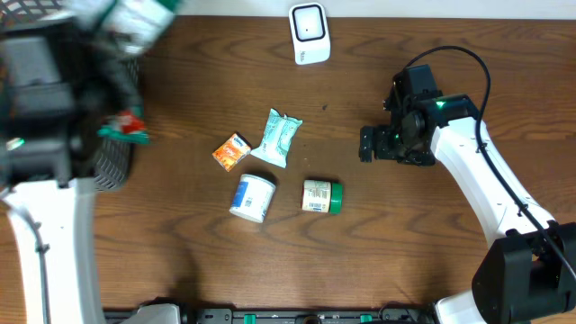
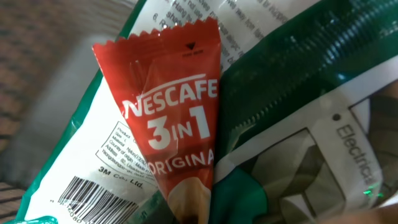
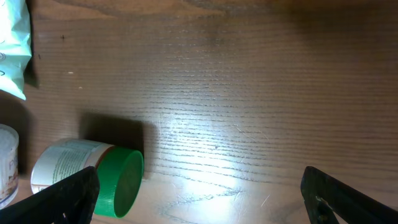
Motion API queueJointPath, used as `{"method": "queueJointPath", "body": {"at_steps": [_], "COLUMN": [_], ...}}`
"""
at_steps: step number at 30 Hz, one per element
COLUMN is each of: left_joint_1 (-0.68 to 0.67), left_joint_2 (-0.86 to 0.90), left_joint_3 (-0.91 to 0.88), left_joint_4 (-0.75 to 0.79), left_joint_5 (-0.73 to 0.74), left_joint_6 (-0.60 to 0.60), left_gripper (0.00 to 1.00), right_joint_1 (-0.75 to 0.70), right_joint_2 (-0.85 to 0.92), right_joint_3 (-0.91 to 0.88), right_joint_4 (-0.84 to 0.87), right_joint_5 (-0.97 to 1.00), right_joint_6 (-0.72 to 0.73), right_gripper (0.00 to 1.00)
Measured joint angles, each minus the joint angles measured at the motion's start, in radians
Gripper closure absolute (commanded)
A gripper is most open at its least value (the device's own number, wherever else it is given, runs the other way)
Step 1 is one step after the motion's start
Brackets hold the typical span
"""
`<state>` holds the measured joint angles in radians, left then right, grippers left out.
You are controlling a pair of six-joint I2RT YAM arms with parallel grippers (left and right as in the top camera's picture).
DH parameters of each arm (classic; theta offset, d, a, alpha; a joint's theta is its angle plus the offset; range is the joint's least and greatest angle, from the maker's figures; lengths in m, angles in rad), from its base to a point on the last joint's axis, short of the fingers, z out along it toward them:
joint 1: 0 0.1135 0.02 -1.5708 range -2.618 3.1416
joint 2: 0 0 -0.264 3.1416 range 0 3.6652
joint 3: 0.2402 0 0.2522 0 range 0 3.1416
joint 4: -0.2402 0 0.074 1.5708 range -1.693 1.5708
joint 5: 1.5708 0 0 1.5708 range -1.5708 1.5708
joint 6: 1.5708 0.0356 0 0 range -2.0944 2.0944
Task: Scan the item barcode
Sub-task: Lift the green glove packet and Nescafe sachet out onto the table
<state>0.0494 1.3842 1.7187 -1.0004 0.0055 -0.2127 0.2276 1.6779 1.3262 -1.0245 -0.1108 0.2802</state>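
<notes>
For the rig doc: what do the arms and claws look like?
White links and black joints on the right arm, plus a looping black cable and a green light. The right claw is black. The left arm is white below, black and blurred above. No legible markings.

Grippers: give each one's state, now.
Left gripper: shut on the red Nescafé 3-in-1 sachet.
Right gripper: open, empty.
</notes>
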Motion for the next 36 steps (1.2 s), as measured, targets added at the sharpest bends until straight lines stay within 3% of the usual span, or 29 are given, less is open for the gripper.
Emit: {"method": "queueJointPath", "body": {"at_steps": [6,17,18,20,25,29,36], "left_joint_1": [-0.162,-0.196,-0.196,-0.196,-0.196,-0.196,-0.196], "left_joint_2": [0.193,0.543,0.555,0.571,0.575,0.576,0.567], "left_joint_3": [-0.111,-0.161,-0.161,-0.161,-0.161,-0.161,-0.161], "left_joint_4": [-0.007,-0.036,-0.035,-0.035,-0.035,-0.048,-0.052], "left_joint_5": [0.015,0.027,0.034,0.047,0.063,0.068,0.068], "left_joint_6": [-0.029,-0.212,-0.221,-0.232,-0.245,-0.234,-0.227], "left_gripper": [0.93,0.92,0.87,0.61,0.32,0.24,0.23], "right_joint_1": [0.0,0.0,0.0,0.0,0.0,0.0,0.0], "right_joint_2": [0.0,0.0,0.0,0.0,0.0,0.0,0.0], "right_joint_3": [0.0,0.0,0.0,0.0,0.0,0.0,0.0], "right_joint_4": [0.0,0.0,0.0,0.0,0.0,0.0,0.0], "right_joint_5": [0.0,0.0,0.0,0.0,0.0,0.0,0.0], "right_joint_6": [0.0,0.0,0.0,0.0,0.0,0.0,0.0], "right_gripper": [0.01,0.01,0.01,0.01,0.01,0.01,0.01]}}
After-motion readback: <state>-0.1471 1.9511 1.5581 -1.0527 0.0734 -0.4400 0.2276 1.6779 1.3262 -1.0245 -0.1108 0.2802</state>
